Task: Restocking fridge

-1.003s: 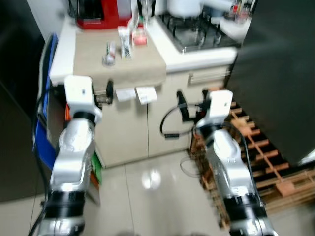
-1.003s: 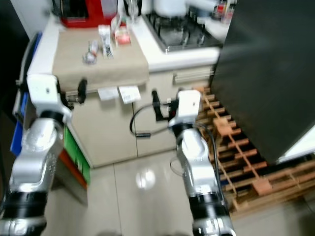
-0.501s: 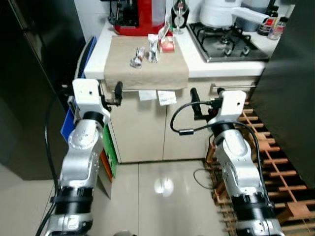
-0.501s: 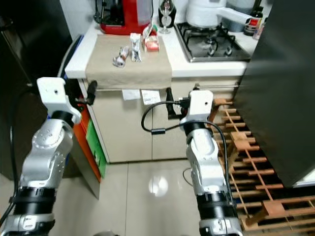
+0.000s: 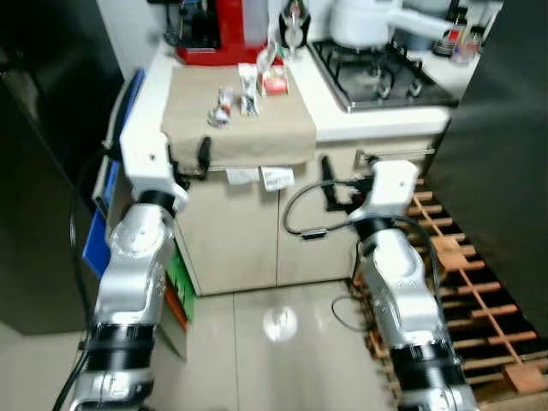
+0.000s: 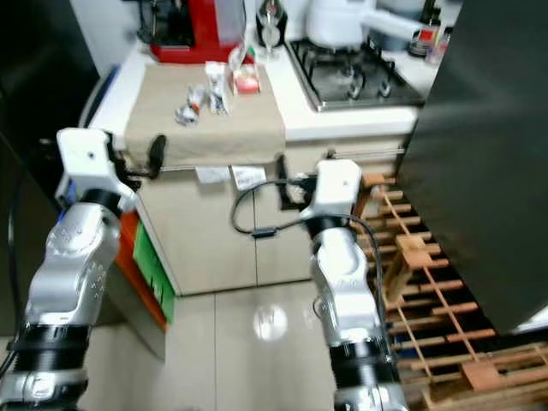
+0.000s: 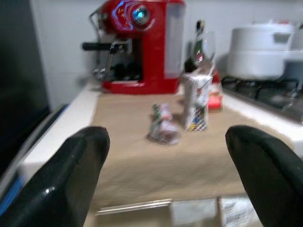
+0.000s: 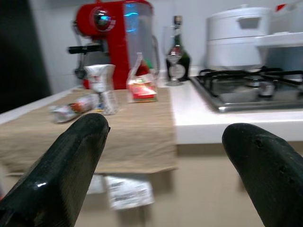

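Carton [image 7: 196,100] upright on beige cloth [image 5: 235,128], crumpled wrapper [image 7: 163,129] just beside it, red-white pack [image 8: 142,90] behind, near red coffee machine [image 5: 221,26]. Nothing picked yet; judged early, whole restock left. Left gripper [image 7: 163,177] fingers wide apart, empty, level with cloth front edge. Right gripper [image 8: 165,168] likewise spread, empty, short of cloth edge. Stove [image 5: 381,73] and white pot [image 5: 360,21] right of cloth. Wine glass [image 8: 173,52], dark bottle [image 8: 178,45] behind cloth. Dark fridge [image 5: 501,154] right of stove; wooden pallet [image 5: 467,274] on floor beside it, possible obstacle.

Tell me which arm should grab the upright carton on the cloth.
Left, probably. The left gripper sits at the cloth's front edge, open, facing the carton. The right gripper hangs lower, beside the cloth.
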Available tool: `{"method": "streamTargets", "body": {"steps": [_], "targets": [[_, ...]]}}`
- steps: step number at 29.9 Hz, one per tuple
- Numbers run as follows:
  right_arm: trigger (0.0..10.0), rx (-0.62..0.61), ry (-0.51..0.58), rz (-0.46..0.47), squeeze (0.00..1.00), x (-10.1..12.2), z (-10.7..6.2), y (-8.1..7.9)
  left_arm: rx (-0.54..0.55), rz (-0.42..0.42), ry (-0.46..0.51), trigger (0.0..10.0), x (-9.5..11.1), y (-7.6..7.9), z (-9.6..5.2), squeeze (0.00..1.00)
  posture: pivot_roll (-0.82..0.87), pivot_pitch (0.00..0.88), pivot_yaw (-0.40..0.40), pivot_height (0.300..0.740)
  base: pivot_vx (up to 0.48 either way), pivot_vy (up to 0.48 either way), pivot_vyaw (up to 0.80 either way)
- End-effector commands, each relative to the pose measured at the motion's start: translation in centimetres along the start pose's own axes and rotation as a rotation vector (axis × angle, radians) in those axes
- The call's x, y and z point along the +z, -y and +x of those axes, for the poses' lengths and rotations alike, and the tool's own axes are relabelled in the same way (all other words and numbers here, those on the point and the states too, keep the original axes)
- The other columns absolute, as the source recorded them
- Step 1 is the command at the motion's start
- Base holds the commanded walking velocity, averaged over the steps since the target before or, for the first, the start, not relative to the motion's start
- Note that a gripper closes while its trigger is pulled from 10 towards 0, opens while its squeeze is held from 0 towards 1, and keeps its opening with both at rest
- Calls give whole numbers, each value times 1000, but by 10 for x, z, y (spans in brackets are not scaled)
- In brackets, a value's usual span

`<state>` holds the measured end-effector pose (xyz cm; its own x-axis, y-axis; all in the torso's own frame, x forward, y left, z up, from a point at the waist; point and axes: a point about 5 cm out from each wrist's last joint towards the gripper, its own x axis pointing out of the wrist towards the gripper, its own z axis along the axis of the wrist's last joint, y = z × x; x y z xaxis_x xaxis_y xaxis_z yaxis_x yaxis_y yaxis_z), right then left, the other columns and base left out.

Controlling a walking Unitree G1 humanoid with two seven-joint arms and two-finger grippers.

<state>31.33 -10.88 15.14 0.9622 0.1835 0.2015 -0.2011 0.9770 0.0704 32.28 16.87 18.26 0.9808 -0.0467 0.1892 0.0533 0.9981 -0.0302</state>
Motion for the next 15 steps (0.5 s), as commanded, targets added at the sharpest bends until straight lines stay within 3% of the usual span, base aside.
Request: {"method": "streamTargets", "body": {"steps": [1, 15], "targets": [[10000, -25, 15, -16, 0, 5, 0, 12, -28, -19, 24, 10000, 5, 9, 4, 0, -69, 0, 40, 711, 480, 0, 0], [10000, -12, 11, -21, 0, 6, -2, 13, -8, -26, 20, 10000, 4, 10, 2, 0, -71, 0, 20, 711, 478, 0, 0]]}}
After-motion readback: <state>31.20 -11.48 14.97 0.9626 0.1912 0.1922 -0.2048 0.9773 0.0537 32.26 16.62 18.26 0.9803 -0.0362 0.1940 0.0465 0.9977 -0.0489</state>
